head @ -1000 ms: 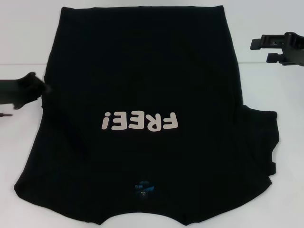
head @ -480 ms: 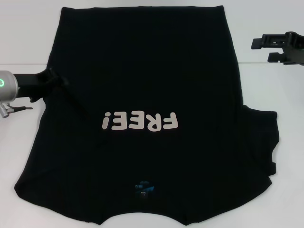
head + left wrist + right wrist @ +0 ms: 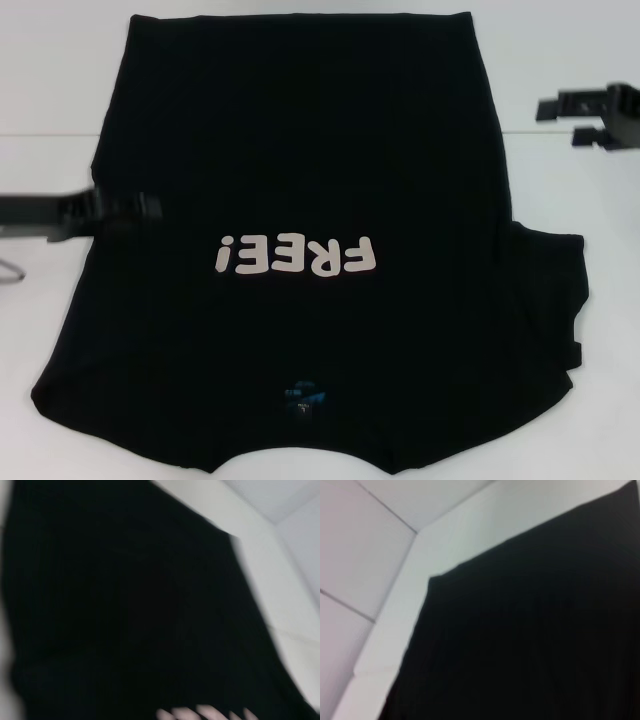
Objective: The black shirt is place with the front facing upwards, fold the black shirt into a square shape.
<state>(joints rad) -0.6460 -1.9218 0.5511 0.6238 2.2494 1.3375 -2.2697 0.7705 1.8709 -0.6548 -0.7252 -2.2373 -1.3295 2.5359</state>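
The black shirt [image 3: 300, 250] lay spread on the white counter [image 3: 50, 330], front up, its "FREE!" lettering [image 3: 296, 256] reading upside down from the head view and the small blue neck label [image 3: 302, 397] on the robot's side of the lettering. The hem lay at the far side of the lettering, stopping short of the counter's back edge.

By the look of the cloth, the folding was only partly under way. On the robot's left of the lettering the shirt's edge ran as a straight diagonal with no sleeve showing, which suggested that sleeve was already turned in, though the black cloth hid any fold line. On the robot's right of the lettering the sleeve [image 3: 552, 290] lay spread flat on the counter, not folded. The body was at full length, so the lengthwise folds to make a square were all left to do.

The left claw [image 3: 140, 208] reached in low over the shirt's edge, left of the lettering; it was opening and gripped no cloth. The right claw [image 3: 560, 120] hung right of the shirt and farther back than the lettering, clear of the cloth, its fingers parted and holding nothing.
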